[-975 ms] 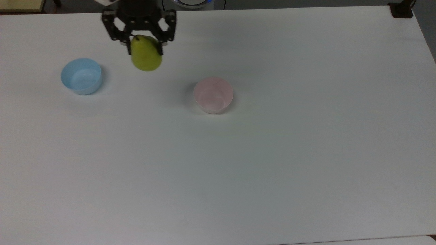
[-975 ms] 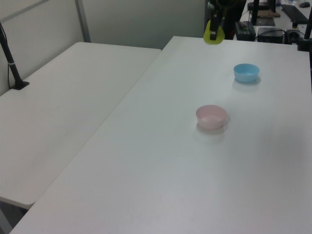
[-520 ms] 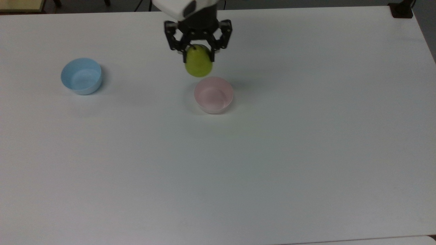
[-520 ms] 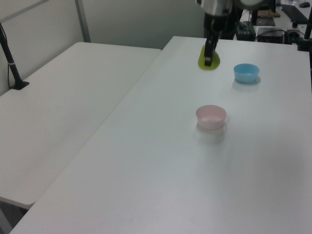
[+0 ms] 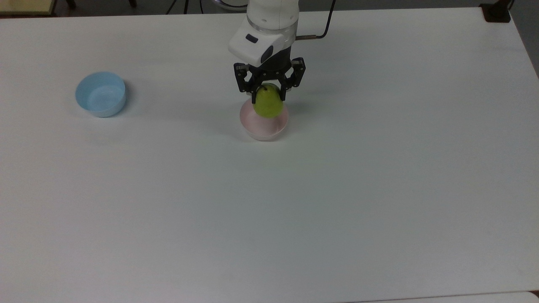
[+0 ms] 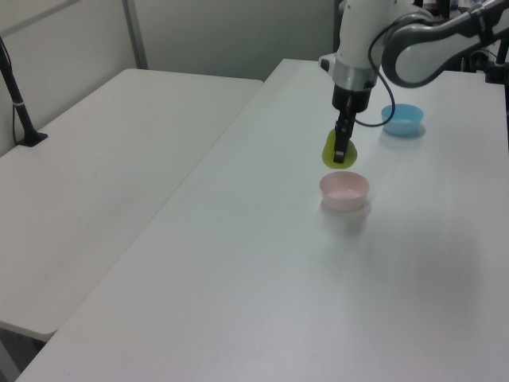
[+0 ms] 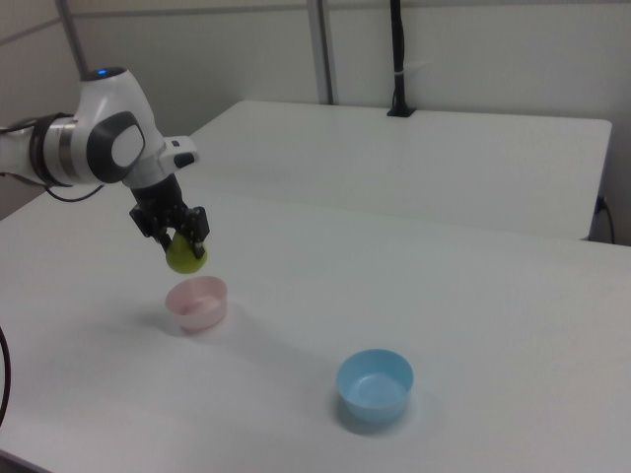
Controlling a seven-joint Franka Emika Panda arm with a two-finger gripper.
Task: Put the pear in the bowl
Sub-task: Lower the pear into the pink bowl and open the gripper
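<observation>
My gripper (image 5: 268,100) (image 6: 340,156) (image 7: 180,239) is shut on the yellow-green pear (image 5: 268,104) (image 6: 330,151) (image 7: 184,256), which hangs from its black fingers. The pale pink bowl (image 5: 264,126) (image 6: 345,191) (image 7: 197,302) stands on the white table right below it. In the right view the pear hovers a little above the bowl's rim, toward the right view's left side of the bowl. In the top view the pear covers the bowl's far part. The pear does not touch the bowl.
A light blue bowl (image 5: 100,93) (image 6: 402,118) (image 7: 375,387) of the same size stands apart, at the top view's left. A second white table (image 6: 103,151) (image 7: 414,148) adjoins this one. A black post (image 7: 397,59) stands at its far edge.
The arm carried the pear from beside the blue bowl across to the top view's right and down, so it now hangs just over the pink bowl. The bowls have not moved.
</observation>
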